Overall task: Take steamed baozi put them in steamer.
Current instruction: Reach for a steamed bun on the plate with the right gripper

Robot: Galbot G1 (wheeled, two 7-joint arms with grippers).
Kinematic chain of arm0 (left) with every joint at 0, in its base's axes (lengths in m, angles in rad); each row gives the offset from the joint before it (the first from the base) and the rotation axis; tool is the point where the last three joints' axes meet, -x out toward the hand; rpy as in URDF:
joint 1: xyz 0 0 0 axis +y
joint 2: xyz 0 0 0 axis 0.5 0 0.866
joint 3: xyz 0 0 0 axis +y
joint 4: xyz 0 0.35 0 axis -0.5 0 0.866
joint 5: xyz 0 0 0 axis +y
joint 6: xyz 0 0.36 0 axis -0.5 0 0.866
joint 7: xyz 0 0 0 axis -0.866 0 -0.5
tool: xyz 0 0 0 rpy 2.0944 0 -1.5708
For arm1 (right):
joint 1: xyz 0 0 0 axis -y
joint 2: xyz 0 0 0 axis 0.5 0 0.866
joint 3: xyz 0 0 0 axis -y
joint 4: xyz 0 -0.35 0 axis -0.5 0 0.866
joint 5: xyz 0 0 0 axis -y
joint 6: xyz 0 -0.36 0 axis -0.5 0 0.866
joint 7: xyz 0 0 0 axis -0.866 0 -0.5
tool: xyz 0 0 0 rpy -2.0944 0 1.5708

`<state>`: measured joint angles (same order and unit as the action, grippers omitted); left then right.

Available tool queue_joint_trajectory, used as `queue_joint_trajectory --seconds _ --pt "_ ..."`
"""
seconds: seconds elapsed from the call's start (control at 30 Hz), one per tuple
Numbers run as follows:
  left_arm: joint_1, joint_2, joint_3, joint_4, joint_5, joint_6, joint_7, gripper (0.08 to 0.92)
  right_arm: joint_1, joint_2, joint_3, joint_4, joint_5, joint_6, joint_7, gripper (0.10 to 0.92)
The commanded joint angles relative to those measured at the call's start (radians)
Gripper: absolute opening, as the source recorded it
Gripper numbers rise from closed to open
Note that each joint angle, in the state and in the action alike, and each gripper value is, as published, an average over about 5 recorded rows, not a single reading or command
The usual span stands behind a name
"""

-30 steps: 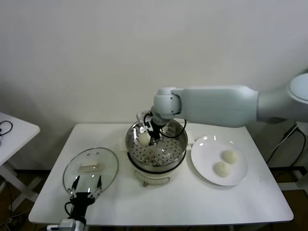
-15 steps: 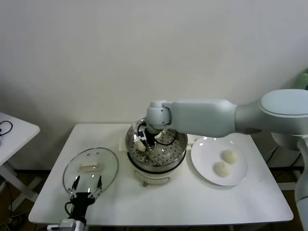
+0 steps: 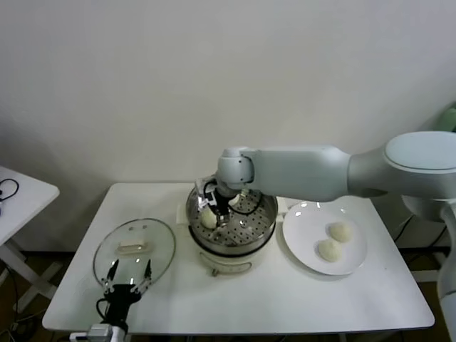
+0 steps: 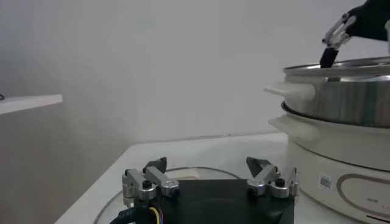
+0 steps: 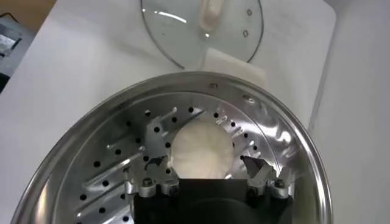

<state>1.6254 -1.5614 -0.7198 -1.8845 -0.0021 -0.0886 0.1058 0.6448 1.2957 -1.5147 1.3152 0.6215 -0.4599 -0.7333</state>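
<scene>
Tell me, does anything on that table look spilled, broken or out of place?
Nothing stands out. One baozi lies on the perforated tray of the steamer, between the open fingers of the right claw. Two more sit on the white plate. The glass lid lies flat beside the steamer, near the idle left claw.

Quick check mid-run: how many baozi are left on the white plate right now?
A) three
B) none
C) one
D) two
D: the head view shows two baozi side by side on the plate, to the robot's right of the steamer.
</scene>
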Motion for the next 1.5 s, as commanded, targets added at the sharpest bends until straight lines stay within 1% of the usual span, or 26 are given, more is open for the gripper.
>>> queue_joint_trajectory --seconds 0.03,0.17,0.3,0.5,0.7,0.87,1.03,1.5 --pt "0.003 -0.004 -0.001 -0.011 0.002 0.004 0.0 0.823 0.209 -0.184 -0.097 0.057 0.11 0.101 -0.116 0.823" --pt "0.006 -0.005 -0.002 -0.016 0.001 0.007 -0.001 0.823 0.317 -0.316 -0.182 0.076 0.123 0.176 -0.251 0.823" --pt "0.01 -0.003 -0.002 -0.022 -0.005 0.01 -0.002 0.823 0.403 -0.451 -0.274 0.092 0.091 0.233 -0.319 0.823" --pt "0.009 -0.003 -0.001 -0.022 -0.006 0.011 -0.002 0.823 0.396 -0.63 -0.341 0.14 -0.036 0.274 -0.327 0.823" --pt "0.017 0.0 0.001 -0.021 -0.005 0.009 -0.003 0.823 0.206 -0.754 -0.26 0.16 -0.191 0.263 -0.278 0.823" --pt "0.02 0.0 0.002 -0.021 0.0 0.012 -0.003 0.823 0.023 -0.772 -0.131 0.122 -0.265 0.258 -0.251 0.823" --pt "0.024 -0.002 0.002 -0.025 0.008 0.014 -0.002 0.823 -0.142 -0.744 -0.018 0.065 -0.324 0.251 -0.232 0.823" --pt "0.037 -0.002 -0.004 -0.02 0.014 0.011 -0.003 0.823 -0.332 -0.666 0.113 -0.026 -0.431 0.243 -0.204 0.823"
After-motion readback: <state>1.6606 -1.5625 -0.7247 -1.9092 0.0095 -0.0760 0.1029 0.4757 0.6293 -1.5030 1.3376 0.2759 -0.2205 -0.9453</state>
